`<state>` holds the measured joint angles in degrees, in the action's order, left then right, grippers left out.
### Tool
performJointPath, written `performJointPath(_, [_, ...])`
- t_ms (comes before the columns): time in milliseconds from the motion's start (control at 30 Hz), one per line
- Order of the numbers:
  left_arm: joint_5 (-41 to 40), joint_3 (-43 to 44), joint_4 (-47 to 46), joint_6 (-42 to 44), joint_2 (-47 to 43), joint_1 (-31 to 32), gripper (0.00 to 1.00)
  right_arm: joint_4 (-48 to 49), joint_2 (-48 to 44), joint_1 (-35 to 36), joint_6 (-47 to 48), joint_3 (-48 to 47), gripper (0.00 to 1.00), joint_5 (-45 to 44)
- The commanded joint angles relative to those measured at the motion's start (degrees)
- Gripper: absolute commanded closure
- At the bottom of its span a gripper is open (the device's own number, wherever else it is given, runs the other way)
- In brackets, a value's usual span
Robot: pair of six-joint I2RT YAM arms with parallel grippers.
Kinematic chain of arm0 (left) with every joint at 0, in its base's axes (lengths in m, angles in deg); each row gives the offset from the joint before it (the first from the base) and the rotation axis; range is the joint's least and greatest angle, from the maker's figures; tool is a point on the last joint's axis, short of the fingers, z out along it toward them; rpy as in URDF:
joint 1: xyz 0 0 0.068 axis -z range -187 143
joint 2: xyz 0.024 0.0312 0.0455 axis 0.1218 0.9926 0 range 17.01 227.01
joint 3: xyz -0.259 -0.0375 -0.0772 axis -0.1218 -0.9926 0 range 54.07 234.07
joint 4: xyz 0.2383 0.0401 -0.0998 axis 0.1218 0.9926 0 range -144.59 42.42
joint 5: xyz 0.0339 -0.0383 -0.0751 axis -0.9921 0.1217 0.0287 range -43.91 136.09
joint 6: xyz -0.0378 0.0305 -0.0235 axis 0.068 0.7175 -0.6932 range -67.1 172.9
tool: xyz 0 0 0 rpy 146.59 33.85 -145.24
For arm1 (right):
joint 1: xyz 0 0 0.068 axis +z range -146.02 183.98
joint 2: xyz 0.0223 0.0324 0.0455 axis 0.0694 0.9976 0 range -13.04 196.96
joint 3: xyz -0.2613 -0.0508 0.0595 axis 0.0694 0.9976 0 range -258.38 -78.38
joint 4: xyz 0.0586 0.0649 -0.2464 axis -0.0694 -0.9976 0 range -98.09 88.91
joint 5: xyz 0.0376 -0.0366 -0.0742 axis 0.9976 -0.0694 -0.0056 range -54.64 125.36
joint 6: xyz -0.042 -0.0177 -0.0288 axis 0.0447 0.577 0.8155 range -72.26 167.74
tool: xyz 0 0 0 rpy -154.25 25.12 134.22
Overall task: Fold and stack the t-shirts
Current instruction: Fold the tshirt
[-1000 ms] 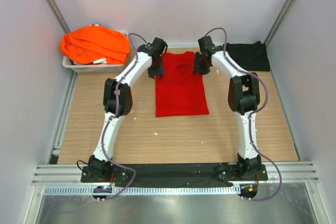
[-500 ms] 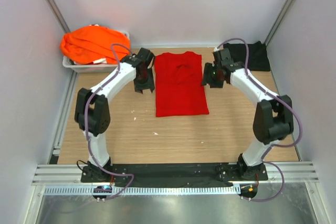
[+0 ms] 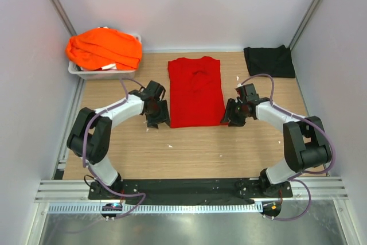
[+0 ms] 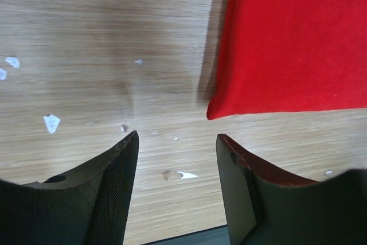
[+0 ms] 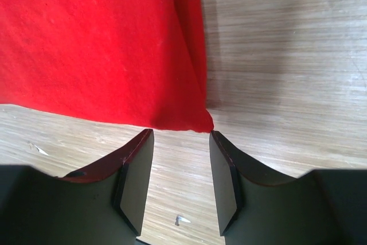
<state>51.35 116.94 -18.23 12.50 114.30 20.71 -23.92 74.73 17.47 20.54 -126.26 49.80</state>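
Both left fingers [image 4: 112, 187] and right fingers [image 5: 135, 176] stand open and empty beside the red t-shirt [image 3: 196, 93]'s near corners on the worktop [image 3: 200, 147].

The left arm [image 3: 123, 107] and the right arm [image 3: 275, 115] have white shells with black joints, and a thin purple cable [image 3: 261, 75] loops along each. The fingers [image 4: 114, 199] are black and matte, with flat inner faces.

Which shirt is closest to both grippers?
The red t-shirt, flat mid-table, left gripper and right gripper at its near corners. Orange ones fill the tray; the black one lies far right.
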Motion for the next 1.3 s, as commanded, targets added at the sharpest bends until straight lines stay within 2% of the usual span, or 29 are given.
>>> performJointPath(0, [2.7,-1.1,-8.1,-2.1,-2.6,0.7,0.42,5.3,-0.8,-0.8,-0.7,0.2,0.51,1.5])
performJointPath(233, [3.5,-4.3,-11.9,-3.4,-1.3,1.1,0.43,7.4,0.6,-1.8,-0.5,2.3,0.53,2.1])
performJointPath(567, [4.8,-9.8,-16.0,-4.5,-0.2,1.9,0.51,8.9,1.1,-2.1,-0.4,5.1,0.57,2.3])
performJointPath(900, [4.3,-10.1,-17.4,-5.1,1.3,2.1,0.6,9.6,1.4,-2.7,-0.1,6.9,0.57,1.6])
performJointPath(1267, [3.6,-9.9,-17.9,-5.2,2.6,2.1,0.67,8.4,0.2,-3.8,0.9,8.0,0.53,0.4])
